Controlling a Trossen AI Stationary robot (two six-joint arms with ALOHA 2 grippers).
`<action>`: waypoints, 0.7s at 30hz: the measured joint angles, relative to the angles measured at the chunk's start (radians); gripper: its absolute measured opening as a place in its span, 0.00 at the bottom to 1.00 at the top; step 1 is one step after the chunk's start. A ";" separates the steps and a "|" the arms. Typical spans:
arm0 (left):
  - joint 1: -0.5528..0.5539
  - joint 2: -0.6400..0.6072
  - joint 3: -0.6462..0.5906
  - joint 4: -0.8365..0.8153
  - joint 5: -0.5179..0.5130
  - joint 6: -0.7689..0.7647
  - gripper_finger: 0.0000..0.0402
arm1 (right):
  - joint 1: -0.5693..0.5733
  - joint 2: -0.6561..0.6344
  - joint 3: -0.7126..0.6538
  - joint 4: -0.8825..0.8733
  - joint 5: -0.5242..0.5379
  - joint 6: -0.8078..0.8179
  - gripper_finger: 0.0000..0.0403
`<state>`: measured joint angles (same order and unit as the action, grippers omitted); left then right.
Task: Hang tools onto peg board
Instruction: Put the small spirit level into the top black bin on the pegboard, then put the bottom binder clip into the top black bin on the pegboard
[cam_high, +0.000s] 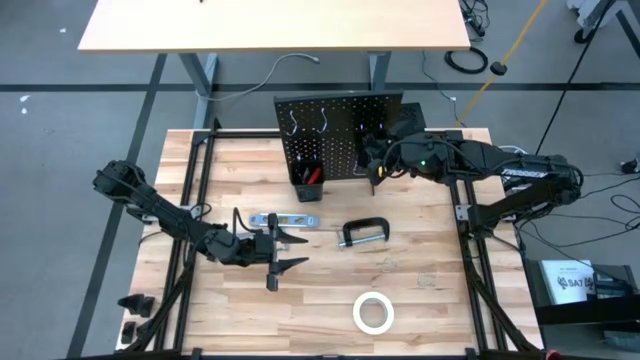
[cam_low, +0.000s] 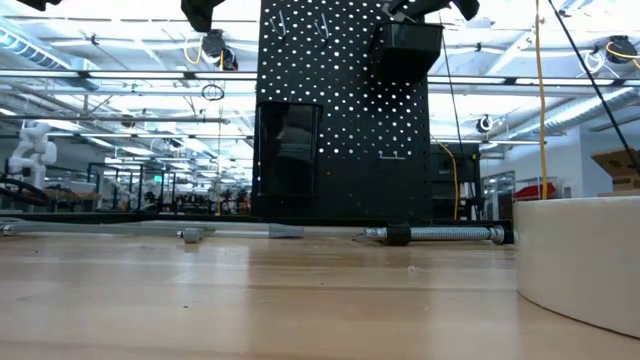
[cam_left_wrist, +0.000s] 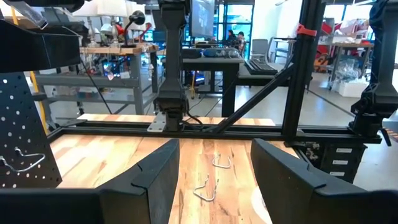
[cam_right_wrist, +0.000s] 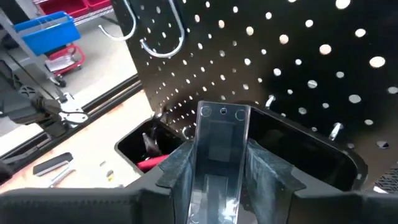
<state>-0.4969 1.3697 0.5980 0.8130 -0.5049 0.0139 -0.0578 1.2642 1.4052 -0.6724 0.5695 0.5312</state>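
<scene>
The black peg board (cam_high: 340, 140) stands upright at the table's far side, with two bins on it. My right gripper (cam_high: 377, 163) is at its right bin (cam_right_wrist: 311, 149), shut on a small clear flat case (cam_right_wrist: 217, 146). The left bin (cam_high: 308, 178) holds red-handled tools (cam_right_wrist: 152, 163). My left gripper (cam_high: 295, 251) is open and empty, well above the table's left middle. The silver level (cam_high: 281, 220), the black C-clamp (cam_high: 362, 232) and the white tape roll (cam_high: 373, 313) lie flat on the table. My right gripper pinches the clear case between its two fingers (cam_right_wrist: 177, 165), by its two long edges. The case's free end (cam_right_wrist: 221, 113), with small holes, sticks out past the fingertips. The case is clear of the table, over the right bin's opening, close to the peg board's face.
Two silver hooks (cam_high: 308, 124) hang high on the peg board. Two loose hooks (cam_left_wrist: 211, 177) lie on the table ahead of my left gripper. A black frame rail (cam_high: 330, 133) runs round the table. A second table (cam_high: 270, 25) stands beyond.
</scene>
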 joint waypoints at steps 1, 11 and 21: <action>0.000 0.000 0.000 0.000 0.000 0.000 0.51 | 0.000 0.000 0.000 0.000 0.000 0.000 0.31; 0.000 0.000 0.000 0.000 0.001 -0.006 0.51 | 0.000 0.000 0.000 -0.006 0.004 0.013 0.37; 0.000 0.000 0.000 0.000 0.002 -0.007 0.51 | -0.004 0.000 0.000 -0.012 0.005 0.013 0.56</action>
<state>-0.4969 1.3697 0.5980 0.8127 -0.5026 0.0071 -0.0616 1.2644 1.4052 -0.6846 0.5747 0.5446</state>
